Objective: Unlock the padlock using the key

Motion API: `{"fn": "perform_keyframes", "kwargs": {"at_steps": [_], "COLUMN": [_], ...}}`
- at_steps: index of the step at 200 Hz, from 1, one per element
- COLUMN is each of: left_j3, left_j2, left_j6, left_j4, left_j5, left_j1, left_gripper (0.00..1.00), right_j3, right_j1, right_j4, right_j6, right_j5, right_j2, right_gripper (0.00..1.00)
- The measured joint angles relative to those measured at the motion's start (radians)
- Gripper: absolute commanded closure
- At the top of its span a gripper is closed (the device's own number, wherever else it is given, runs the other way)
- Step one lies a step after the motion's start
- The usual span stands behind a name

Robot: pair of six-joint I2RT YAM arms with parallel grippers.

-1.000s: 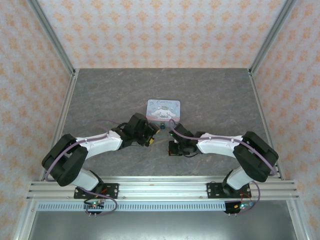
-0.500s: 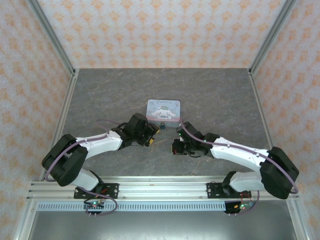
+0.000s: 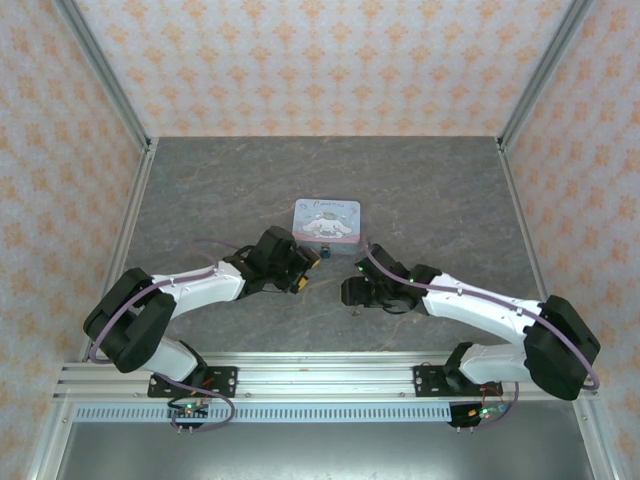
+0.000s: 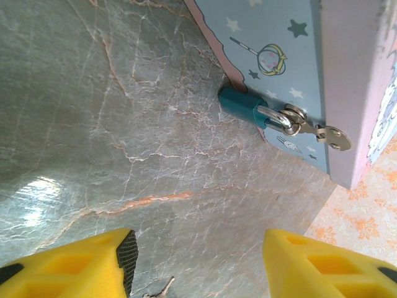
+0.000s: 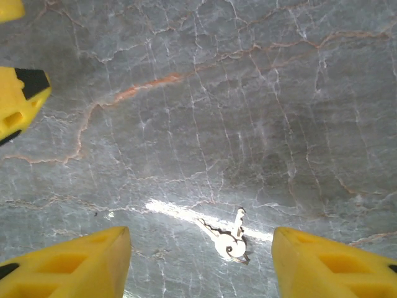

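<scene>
1. Two fingers of my right gripper (image 5: 201,264) stand well apart, and I grip nothing.
2. The key (image 5: 228,239) lies flat on the grey marbled table (image 5: 260,93). It is in the gap between those fingers, a little nearer the one on the right of my wrist view.
3. Its round bow is toward me. One thin blade runs from the bow up and to the left, slanting across the gap rather than along it. A second short piece points straight away from me. It may be a second key on the same ring, but the glare on the table keeps me from being sure.
4. My left gripper (image 4: 195,267) is also spread open and empty. It faces the padlock (image 4: 244,104).
5. The padlock's teal body rests on the table, touching the side of the pale blue tin (image 4: 279,37). Its shackle is shut through the tin's hasp (image 4: 322,131). Its long axis slants from the hasp toward the tin's bottom edge.
6. From above, the padlock (image 3: 327,253) sits between my two wrists, just in front of the tin (image 3: 326,218).
7. My right arm is the one placed over the key, and my left is closer to the lock. I judge the pick-up to be the right arm's job: come straight down and close on the bow. A thin key lying flat on hard stone could slip out from under my pads.
</scene>
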Motion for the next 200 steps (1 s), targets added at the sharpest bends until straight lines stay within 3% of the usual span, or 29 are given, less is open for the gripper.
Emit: {"fn": "perform_keyframes", "kwargs": {"at_steps": [50, 139, 200], "left_j3": [0.0, -0.007, -0.029], "left_j2": [0.0, 0.004, 0.059], "left_j6": [0.0, 0.0, -0.001], "left_j4": [0.0, 0.02, 0.082], "left_j5": [0.0, 0.005, 0.034], "left_j1": [0.0, 0.012, 0.054], "left_gripper": [0.43, 0.42, 0.42], "right_j3": [-0.021, -0.085, -0.057], "right_j1": [0.001, 0.043, 0.056], "right_j4": [0.0, 0.057, 0.001], "right_j6": [0.091, 0.536, 0.676], "right_j5": [0.014, 0.082, 0.097], "right_j2": [0.045, 0.063, 0.128], "right_gripper": [0.43, 0.39, 0.41]}}
